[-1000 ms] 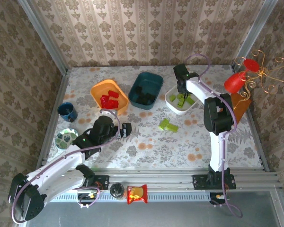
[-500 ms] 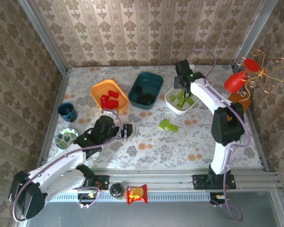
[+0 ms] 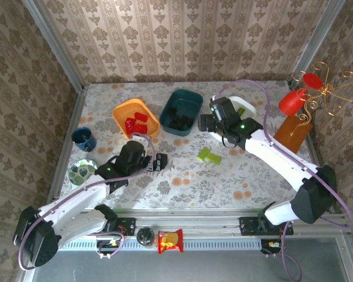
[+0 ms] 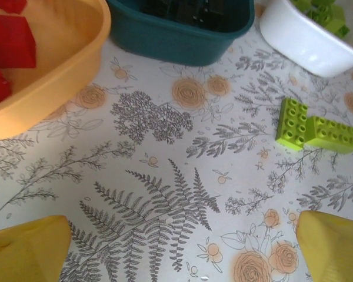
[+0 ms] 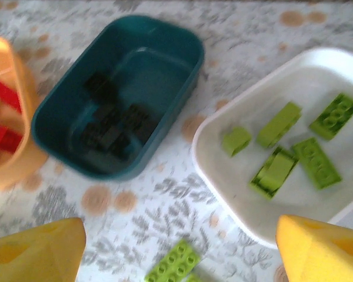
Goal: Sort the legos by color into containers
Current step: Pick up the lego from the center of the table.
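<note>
A floral-print table [image 3: 223, 182] lies in front of you, with patterned walls around it. Your left arm [image 3: 76, 202] reaches in from the near left. Its left gripper [image 3: 159, 161] sits low over the table just this side of the orange bin [image 3: 120, 111], jaws wide apart and empty. Your right arm [image 3: 276, 153] sweeps in from the right and covers most of the white bin [image 3: 245, 107] from above. Its right gripper [image 3: 205, 122] hangs between the white bin and the teal bin [image 3: 191, 97], jaws apart, holding nothing.

The three bins stand in a row at the far side, orange, teal, then white. A blue cup [image 3: 83, 138] and a patterned bowl [image 3: 82, 171] stand at the left edge. A packet [image 3: 170, 241] lies on the near rail.

Red legos [image 3: 136, 123] are in the orange bin, black legos [image 3: 177, 120] in the teal, green legos [image 5: 288, 147] in the white. A green pair [image 3: 209, 155] lies loose on the table, touching, just this side of the white bin, with bare table between it and either gripper.
</note>
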You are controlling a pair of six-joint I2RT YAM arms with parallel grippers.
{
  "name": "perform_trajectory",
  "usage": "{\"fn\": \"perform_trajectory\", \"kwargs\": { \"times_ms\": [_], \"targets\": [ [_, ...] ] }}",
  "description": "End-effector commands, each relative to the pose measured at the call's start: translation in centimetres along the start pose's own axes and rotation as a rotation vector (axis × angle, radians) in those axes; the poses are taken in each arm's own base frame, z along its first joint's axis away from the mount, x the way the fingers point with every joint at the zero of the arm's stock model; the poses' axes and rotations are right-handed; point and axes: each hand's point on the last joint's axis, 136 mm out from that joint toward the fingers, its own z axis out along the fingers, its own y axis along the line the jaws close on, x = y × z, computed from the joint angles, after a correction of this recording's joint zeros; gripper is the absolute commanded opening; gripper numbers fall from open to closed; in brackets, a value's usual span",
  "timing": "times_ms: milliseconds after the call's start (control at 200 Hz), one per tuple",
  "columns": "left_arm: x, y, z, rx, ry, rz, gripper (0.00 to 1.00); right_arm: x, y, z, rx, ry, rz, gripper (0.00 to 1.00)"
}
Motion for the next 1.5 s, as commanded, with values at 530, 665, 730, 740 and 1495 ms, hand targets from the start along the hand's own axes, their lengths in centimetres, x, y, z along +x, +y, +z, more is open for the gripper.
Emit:
{"fn": "perform_trajectory", "kwargs": {
  "times_ms": [530, 665, 730, 740, 1495],
  "targets": [
    [1.4, -6.8, 7.1, 0.164, 0.241, 0.12, 0.9, 15.3, -1.4, 4.6, -0.085, 0.381, 0.046, 0.86],
    [1.8, -6.6, 7.0, 0.16, 0.246, 0.111, 0.95, 15.4, -0.8, 7.0, -0.117, 0.398, 0.064, 0.86],
    [1.9, -6.6, 6.8, 0.155, 0.247, 0.112, 0.96, 15.6, -0.9, 8.2, -0.108, 0.416, 0.066, 0.86],
    [2.0, -6.5, 6.8, 0.153, 0.248, 0.112, 0.96, 15.7, -0.9, 8.4, -0.105, 0.418, 0.066, 0.86],
    [2.8, -5.4, 6.1, 0.132, 0.236, 0.103, 0.96, 22.8, -0.4, 6.5, -0.036, 0.567, -0.06, 0.74]
  ]
}}
